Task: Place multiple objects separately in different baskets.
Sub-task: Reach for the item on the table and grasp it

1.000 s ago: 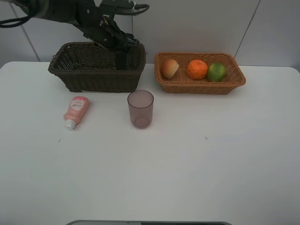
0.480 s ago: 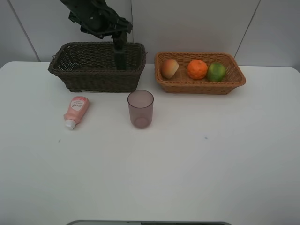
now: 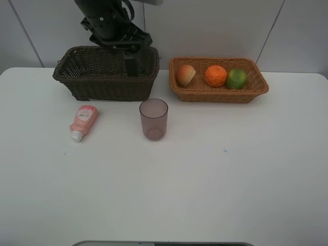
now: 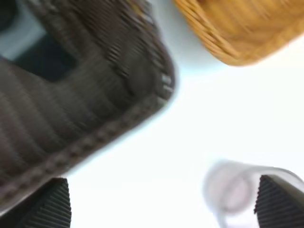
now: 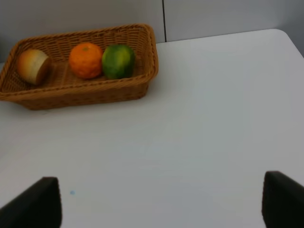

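Note:
The dark brown basket (image 3: 105, 77) holds the dark green pump bottle (image 3: 131, 65), upright at its right end. My left gripper (image 3: 137, 43) hangs open and empty just above that end; in the left wrist view (image 4: 164, 204) its fingers stand wide apart over the basket corner (image 4: 95, 99) and the blurred purple cup (image 4: 232, 190). The tan basket (image 3: 256, 87) holds the red-orange fruit (image 3: 185, 75), the orange (image 3: 216, 76) and the green citrus (image 3: 236, 78). The pink tube (image 3: 83, 121) and the purple cup (image 3: 154, 119) rest on the table. My right gripper (image 5: 159, 202) is open and empty.
The white table (image 3: 205, 179) stretches in front of both baskets. A grey wall stands right behind the baskets. The right wrist view shows the tan basket (image 5: 147, 52) with its three fruits some way off across bare table.
My left gripper let go of the pump bottle inside the dark basket, rose out of it, and now hovers just above its right end. Everything else has stayed put.

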{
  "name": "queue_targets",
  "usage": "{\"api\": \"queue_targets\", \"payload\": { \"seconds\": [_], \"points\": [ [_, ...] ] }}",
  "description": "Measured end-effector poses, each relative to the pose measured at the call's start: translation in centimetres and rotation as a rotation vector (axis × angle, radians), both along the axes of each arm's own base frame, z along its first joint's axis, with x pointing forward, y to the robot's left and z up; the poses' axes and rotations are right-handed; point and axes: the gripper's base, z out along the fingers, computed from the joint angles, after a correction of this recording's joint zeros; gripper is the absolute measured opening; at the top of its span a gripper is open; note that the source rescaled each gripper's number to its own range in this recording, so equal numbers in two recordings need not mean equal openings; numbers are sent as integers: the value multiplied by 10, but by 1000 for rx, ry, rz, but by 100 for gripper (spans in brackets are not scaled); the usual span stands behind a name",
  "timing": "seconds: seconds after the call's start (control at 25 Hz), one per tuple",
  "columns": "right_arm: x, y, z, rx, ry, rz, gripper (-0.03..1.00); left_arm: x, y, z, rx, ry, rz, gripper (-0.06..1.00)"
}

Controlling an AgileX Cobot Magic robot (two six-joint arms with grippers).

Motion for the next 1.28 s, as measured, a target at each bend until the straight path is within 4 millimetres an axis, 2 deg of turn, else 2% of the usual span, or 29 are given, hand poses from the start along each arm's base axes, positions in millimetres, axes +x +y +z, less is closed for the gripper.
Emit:
{"api": "queue_targets", "payload": {
  "seconds": [0.28,0.4,0.84,1.16,1.28],
  "points": [
    [0,0,0,0,0,0,83,-24,-27,-3,-14,107,34,100],
    [0,0,0,0,0,0,83,-29,-32,-9,-8,162,74,100],
    [0,0,0,0,0,0,83,-24,-32,-46,85,250,223,100],
    [0,0,0,0,0,0,83,-22,-37,-81,142,298,237,100],
    [0,0,0,0,0,0,83,-20,-39,-87,134,290,237,100]
  ]
}}
